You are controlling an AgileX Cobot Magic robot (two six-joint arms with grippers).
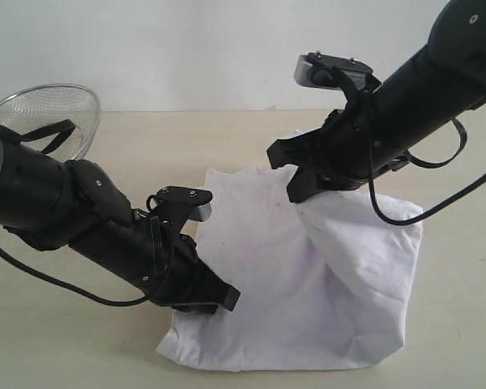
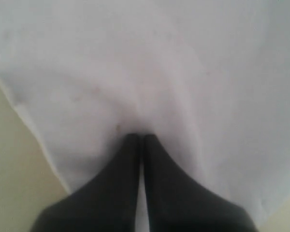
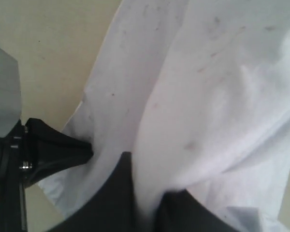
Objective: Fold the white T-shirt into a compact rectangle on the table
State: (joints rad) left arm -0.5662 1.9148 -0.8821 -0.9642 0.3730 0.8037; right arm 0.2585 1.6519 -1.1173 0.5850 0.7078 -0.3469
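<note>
Basket [image 1: 42, 112]: a round wire-mesh bowl is seen beyond the white T-shirt [image 1: 308, 300], well off its far-left corner.
Left gripper [image 1: 223, 298]: set at the shirt's near-left edge, low against the cloth; the jaws are clenched and the fabric is puckered at their tips, so a pinch of the shirt is judged to be held.
Shirt: laid on the table [image 1: 65, 348] as a rough, partly folded rectangle, with its far-right part drawn up off the surface.
Right gripper [image 1: 298, 190]: raised above the shirt's far edge, jaws clamped on the lifted fold, which hangs from it.
Risk, slip: the thin pinch could be lost from either gripper if the cloth is pulled taut between them.
Risk, skew: the fold could be laid crooked if the two held points are carried unevenly.
Risk, drag: the lower layers could be shifted or bunched by the low left gripper.
Writing: none can be read; only plain white cloth with faint specks is shown, and no label or brand is made out.
</note>
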